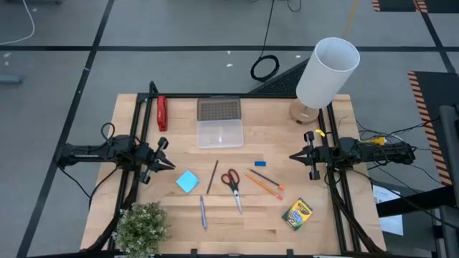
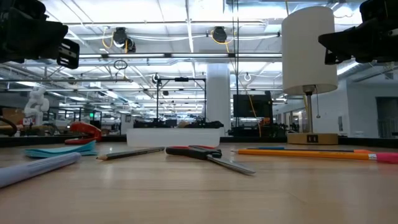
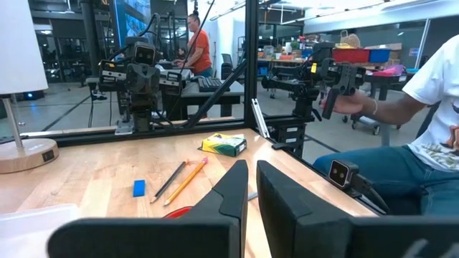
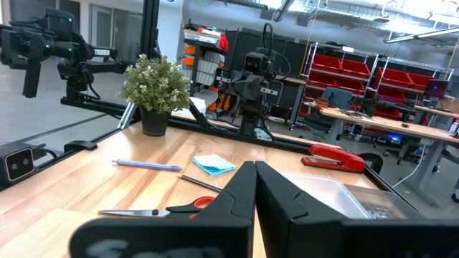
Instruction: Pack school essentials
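While your left gripper [image 1: 169, 164] idled at 9 o'clock and right gripper [image 1: 292, 155] at 3, both fingers pressed together, scissors [image 1: 232, 183] lay untouched.

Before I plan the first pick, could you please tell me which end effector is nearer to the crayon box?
Right. The right end effector sits just above and beside the crayon box; the left end effector is across the table.
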{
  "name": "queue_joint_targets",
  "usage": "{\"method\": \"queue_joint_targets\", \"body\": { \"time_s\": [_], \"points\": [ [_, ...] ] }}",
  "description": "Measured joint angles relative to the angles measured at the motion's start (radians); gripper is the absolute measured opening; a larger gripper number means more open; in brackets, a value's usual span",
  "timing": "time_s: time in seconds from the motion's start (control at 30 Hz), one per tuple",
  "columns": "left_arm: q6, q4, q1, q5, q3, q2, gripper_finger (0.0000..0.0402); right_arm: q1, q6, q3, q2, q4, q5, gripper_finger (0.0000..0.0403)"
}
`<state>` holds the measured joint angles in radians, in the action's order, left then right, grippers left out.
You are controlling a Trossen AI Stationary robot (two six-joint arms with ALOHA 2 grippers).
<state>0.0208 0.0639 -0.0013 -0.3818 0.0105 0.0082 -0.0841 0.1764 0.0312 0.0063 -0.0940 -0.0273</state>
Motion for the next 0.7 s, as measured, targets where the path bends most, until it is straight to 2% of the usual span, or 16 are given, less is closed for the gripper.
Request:
{"method": "queue_joint_targets", "body": {
  "time_s": [0.27, 0.7],
  "points": [
    [-0.12, 0.0, 0.0, 0.043, 0.0, 0.0, 0.0035, 0.0, 0.0, 0.0, 0.0, 0.0, 0.0, 0.0],
    [-0.089, 0.006, 0.0, 0.052, 0.0, 0.0, 0.0035, 0.0, 0.0, 0.0, 0.0, -0.008, 0.002, 0.0]
  ]
}}
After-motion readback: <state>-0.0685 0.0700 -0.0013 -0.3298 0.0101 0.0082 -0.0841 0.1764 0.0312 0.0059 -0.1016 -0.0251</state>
